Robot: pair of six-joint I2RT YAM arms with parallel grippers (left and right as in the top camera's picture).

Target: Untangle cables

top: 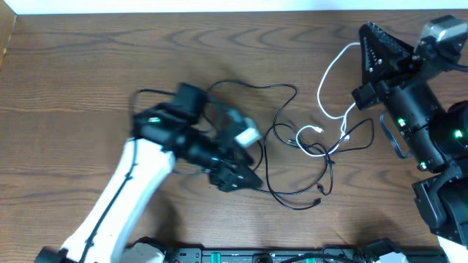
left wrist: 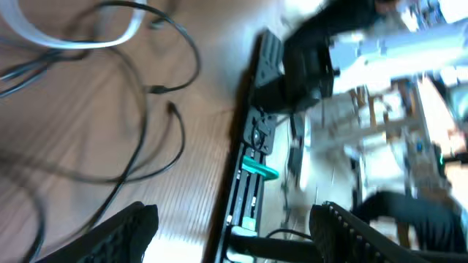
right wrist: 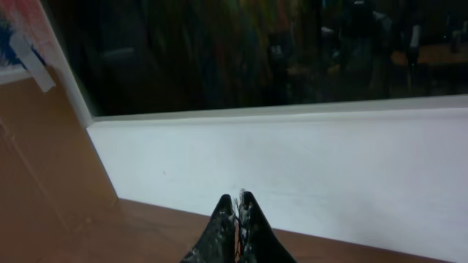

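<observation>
Well above the table [top: 88, 66], the left gripper [top: 238, 177] is near the middle, its fingers [left wrist: 131, 230] spread wide. The right gripper [top: 365, 33], far right, has fingers [right wrist: 225, 219] pressed together. Between them the black cable [top: 274, 88] loops, tangled with the white cable [top: 320, 91] at right.

A brown wood-grain table [top: 88, 66] fills the overhead view. A white strip [top: 183, 6] borders it at 12 o'clock and a black rail [top: 241, 256] at 6 o'clock. The right wrist view shows a white ledge [right wrist: 329, 168] beneath dark glass [right wrist: 219, 51], with pale tape [right wrist: 33, 66] at 10 o'clock.

Wooden table [top: 88, 66] (dark-grained): black cable [top: 274, 88], white cable [top: 328, 70]
</observation>
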